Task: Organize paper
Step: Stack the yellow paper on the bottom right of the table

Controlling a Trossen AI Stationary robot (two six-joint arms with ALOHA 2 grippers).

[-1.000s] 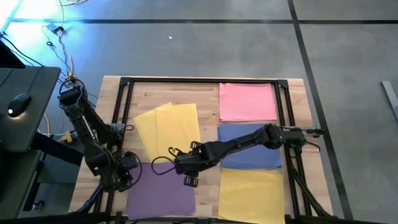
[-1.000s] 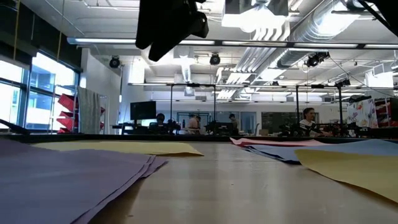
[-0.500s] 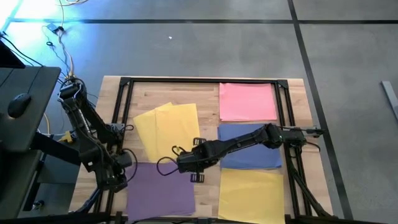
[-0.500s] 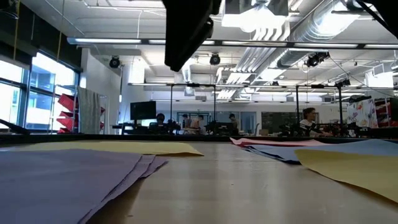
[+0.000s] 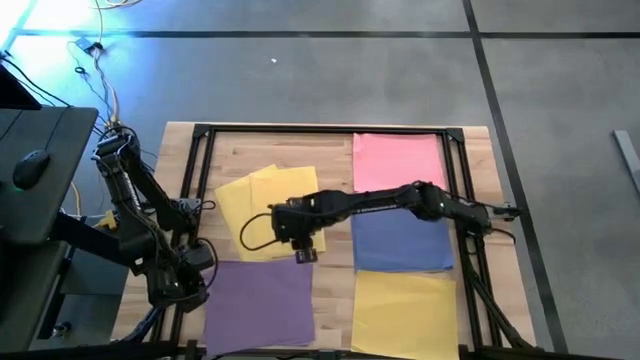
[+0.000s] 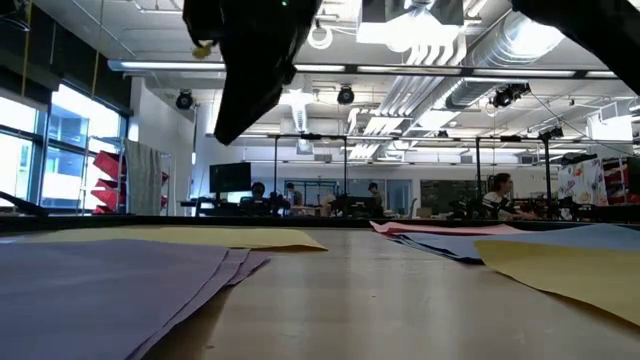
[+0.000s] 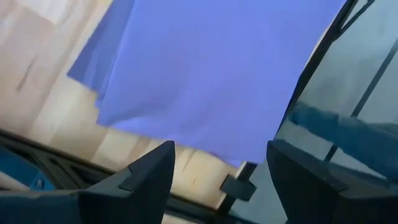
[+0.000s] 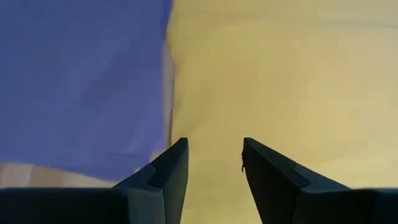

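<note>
The loose yellow paper (image 5: pixel 268 210) lies crooked on the wooden table (image 5: pixel 240 150), above the purple paper (image 5: pixel 260 303). The right gripper (image 5: pixel 306 256) has moved away from the purple paper and now hangs over the yellow sheets' lower edge, fingers (image 8: pixel 169 171) spread apart. All sheets are thin, flat and square. Pink paper (image 5: pixel 397 162), blue paper (image 5: pixel 402 240) and more yellow (image 5: pixel 403 313) line the right side. The left gripper (image 7: pixel 217 180) waits by the purple sheets, fingers spread.
</note>
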